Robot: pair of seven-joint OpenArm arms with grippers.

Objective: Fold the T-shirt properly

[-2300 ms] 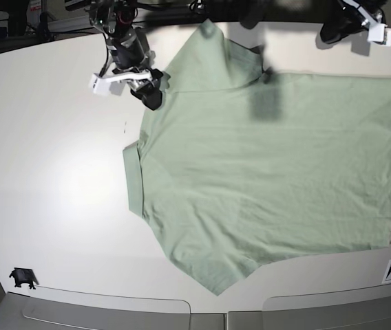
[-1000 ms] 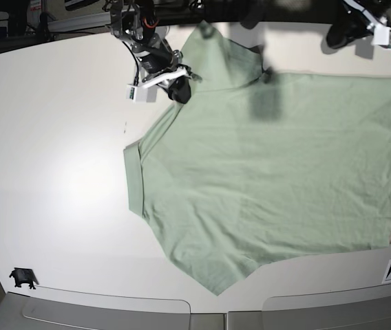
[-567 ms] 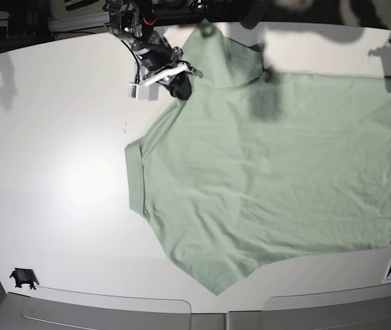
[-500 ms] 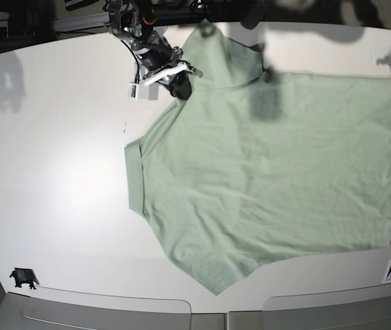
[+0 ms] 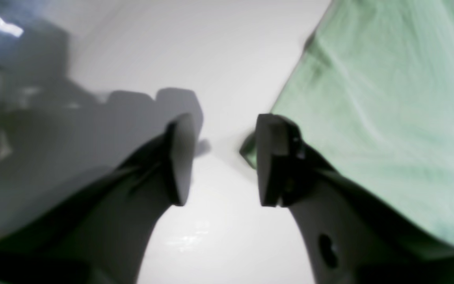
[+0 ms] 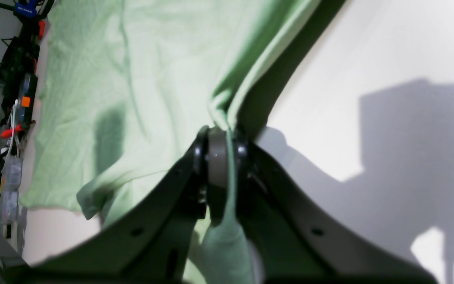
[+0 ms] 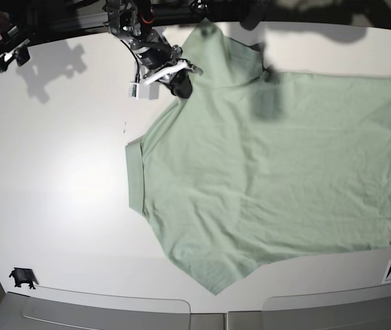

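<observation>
Spread nearly flat across the white tabletop (image 7: 65, 151): the pale mint-green T-shirt (image 7: 271, 172), collar band (image 7: 134, 179) toward the base view's left, hem along the right edge. One sleeve (image 7: 219, 51) reaching up to the far edge, the other sleeve (image 7: 209, 265) pointing to the near edge. A soft dark shadow on the cloth just below the upper sleeve.

Right claw (image 7: 177, 81) down at the shirt's upper-left shoulder edge, clamped tight on the fabric. From the right wrist view, a ridge of green cloth (image 6: 227, 114) pinched between the dark fingers (image 6: 216, 157) and lifted a little off the tabletop, the rest of the shirt sloping away to the left; hard-edged shadows on the bare white surface at right.

Left claw (image 5: 219, 157) partly open, gripping nothing, seen only in its own wrist view, which is blurred. Bare white tabletop in the gap between the two dark fingers (image 5: 179, 157). A corner and edge of the T-shirt (image 5: 376, 98) just beside the right-hand finger; contact with it cannot be told.

Small black object (image 7: 21, 277) near the tabletop's front-left corner, well apart from the shirt.
</observation>
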